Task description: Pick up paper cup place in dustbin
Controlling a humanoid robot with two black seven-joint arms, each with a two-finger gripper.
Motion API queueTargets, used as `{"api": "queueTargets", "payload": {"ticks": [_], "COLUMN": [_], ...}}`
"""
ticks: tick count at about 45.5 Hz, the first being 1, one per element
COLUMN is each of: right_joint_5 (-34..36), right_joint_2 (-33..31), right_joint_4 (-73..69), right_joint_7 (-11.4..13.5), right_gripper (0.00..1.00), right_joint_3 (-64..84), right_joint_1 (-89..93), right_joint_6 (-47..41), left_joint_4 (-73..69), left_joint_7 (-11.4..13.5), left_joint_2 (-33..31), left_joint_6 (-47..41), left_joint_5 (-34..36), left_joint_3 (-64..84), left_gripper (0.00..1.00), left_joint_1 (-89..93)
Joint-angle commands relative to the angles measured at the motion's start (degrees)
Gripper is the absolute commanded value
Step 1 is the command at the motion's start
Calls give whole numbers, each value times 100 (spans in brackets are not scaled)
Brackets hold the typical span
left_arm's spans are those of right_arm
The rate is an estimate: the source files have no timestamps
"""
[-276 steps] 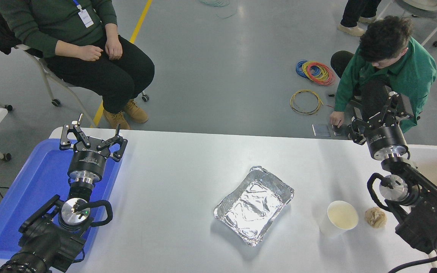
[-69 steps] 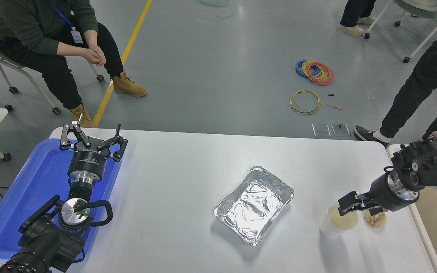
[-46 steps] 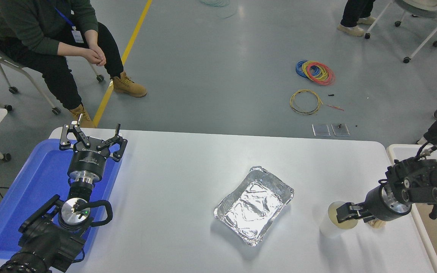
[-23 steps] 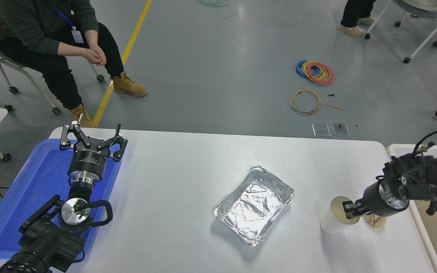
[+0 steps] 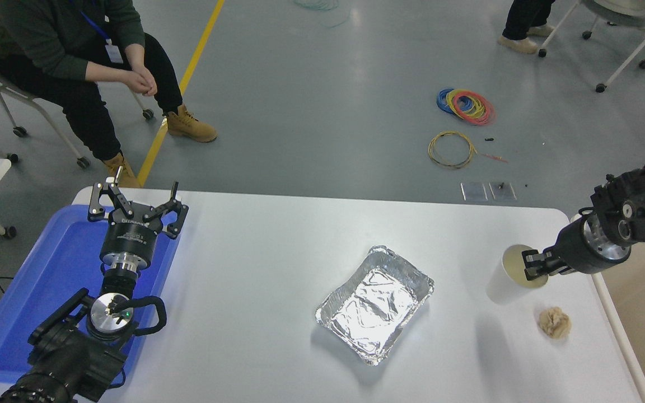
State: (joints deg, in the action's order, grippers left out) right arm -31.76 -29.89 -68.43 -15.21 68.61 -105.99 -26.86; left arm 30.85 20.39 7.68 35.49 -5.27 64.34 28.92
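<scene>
The white paper cup (image 5: 506, 280) hangs tilted above the table's right side, its cream mouth turned toward my right gripper (image 5: 535, 263), which is shut on the cup's rim. The right arm reaches in from the right edge. Beyond the table's right edge lies the dustbin (image 5: 616, 327), of which only its cream rim and beige inside show. My left gripper (image 5: 134, 200) stands open over the blue tray at the left, parked.
A crinkled foil tray (image 5: 374, 302) lies mid-table. A small crumpled tan paper ball (image 5: 554, 322) rests near the right edge, below the cup. A blue flat tray (image 5: 48, 280) covers the table's left end. A person sits at the far left.
My right gripper came down onto the cup's rim, shut on it, then lifted it up and back, clear of the paper ball. The left arm stayed still.
</scene>
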Motion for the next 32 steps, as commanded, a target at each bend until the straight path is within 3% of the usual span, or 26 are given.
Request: {"api": "queueTargets", "payload": {"ticks": [1, 14, 32], "right_joint_5": [3, 3, -5], "right_joint_2": [-122, -175, -166], "right_joint_4": [-206, -206, -214], "right_joint_7": [0, 0, 0], "right_gripper": [0, 0, 0], "right_joint_3": [144, 153, 153], "right_joint_1": [-1371, -2189, -2365], "right_joint_6": [-855, -1532, -1638], "left_joint_4": [0, 0, 0], "left_joint_7": [0, 0, 0], "left_joint_2": [-3, -3, 6], "left_joint_6": [2, 1, -7], "left_joint_5": [-1, -1, -1], "left_joint_3": [0, 0, 0], "left_gripper": [100, 100, 100], "left_joint_1": [0, 0, 0]}}
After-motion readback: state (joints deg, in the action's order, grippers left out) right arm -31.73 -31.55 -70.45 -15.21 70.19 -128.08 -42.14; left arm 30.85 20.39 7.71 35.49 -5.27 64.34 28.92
